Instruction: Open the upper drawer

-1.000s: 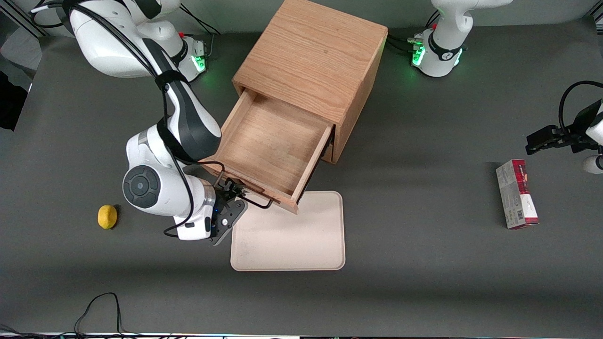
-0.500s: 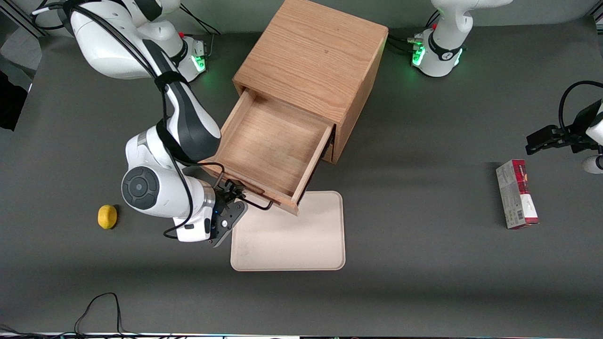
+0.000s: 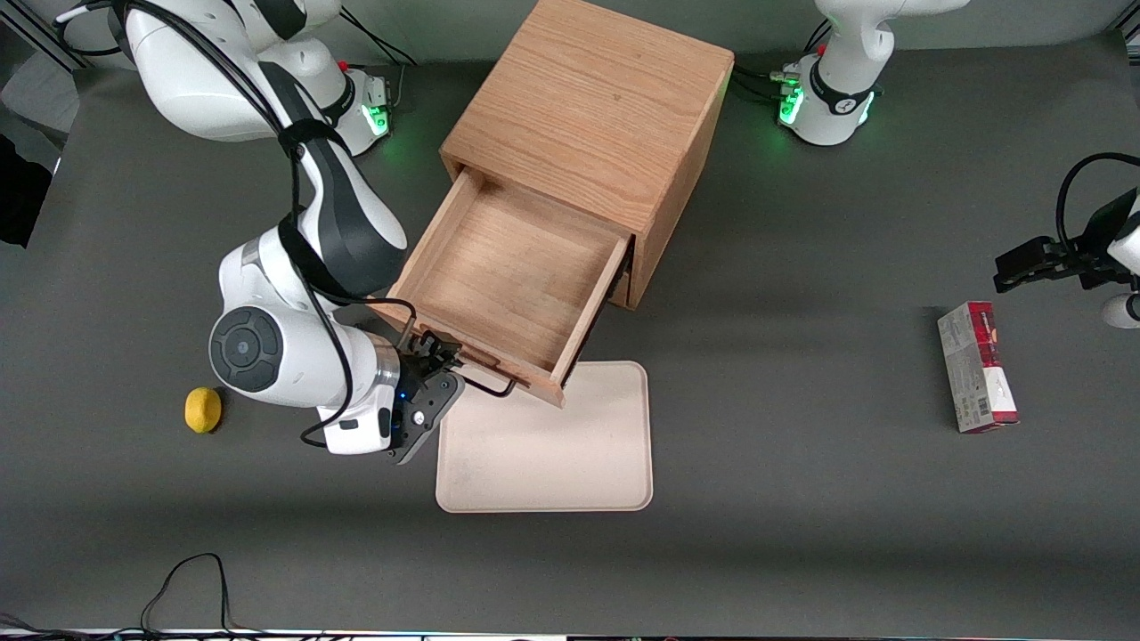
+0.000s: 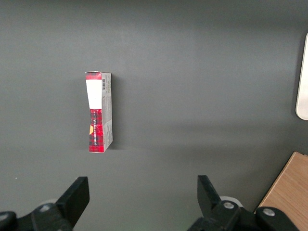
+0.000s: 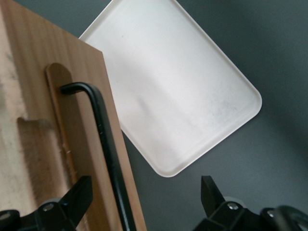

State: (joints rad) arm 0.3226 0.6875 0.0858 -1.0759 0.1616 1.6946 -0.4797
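Drawer (image 3: 508,285) stands pulled well out of the cabinet (image 3: 592,107), its front overhanging the tray (image 3: 548,445) on the surface (image 3: 802,499). End effector (image 3: 441,356) sits at the handle (image 5: 103,144), fingers apart around the wire. Risk, I judge: pulling on could drag the cabinet or tip the drawer out.

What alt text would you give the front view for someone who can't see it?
The upper drawer of an oak cabinet stands pulled out and empty, with the right arm's end effector open at its black handle. A cream tray lies just under the drawer front.
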